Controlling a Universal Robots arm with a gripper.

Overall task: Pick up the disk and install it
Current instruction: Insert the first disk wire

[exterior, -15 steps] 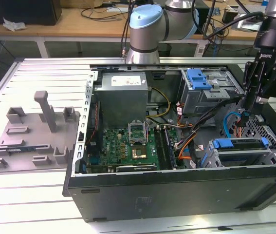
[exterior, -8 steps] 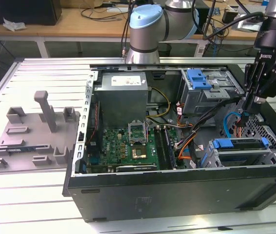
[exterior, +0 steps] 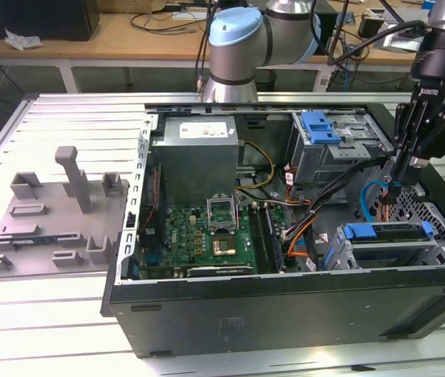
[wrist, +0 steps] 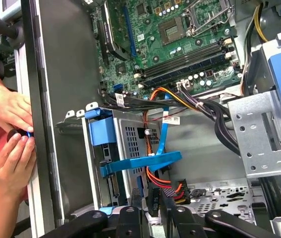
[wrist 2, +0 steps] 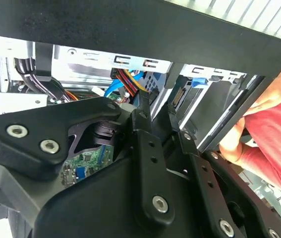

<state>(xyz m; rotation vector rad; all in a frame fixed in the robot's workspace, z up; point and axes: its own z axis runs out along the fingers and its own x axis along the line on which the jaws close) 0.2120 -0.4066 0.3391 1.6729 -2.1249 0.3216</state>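
Observation:
The disk [exterior: 391,233], silver with a blue carrier rail, lies in the lower drive cage [exterior: 379,253] at the exterior view's right end of the open computer case. In the first wrist view its blue rail [wrist: 102,132] shows at the cage mouth. My gripper [exterior: 395,188] hangs point-down inside the case, just above and behind that cage. In the first wrist view my gripper [wrist: 150,201] has its thin fingers close around a black cable connector [wrist: 153,197] with red and orange wires, a short way from the disk's end.
A blue flat cable [wrist: 162,134] and black wire bundles [wrist: 214,116] cross beside the cage. The upper drive cage with a blue latch [exterior: 320,126] stands behind. The motherboard [exterior: 206,236] fills the case's middle. A person's hands [wrist: 9,144] rest at the case's outer wall.

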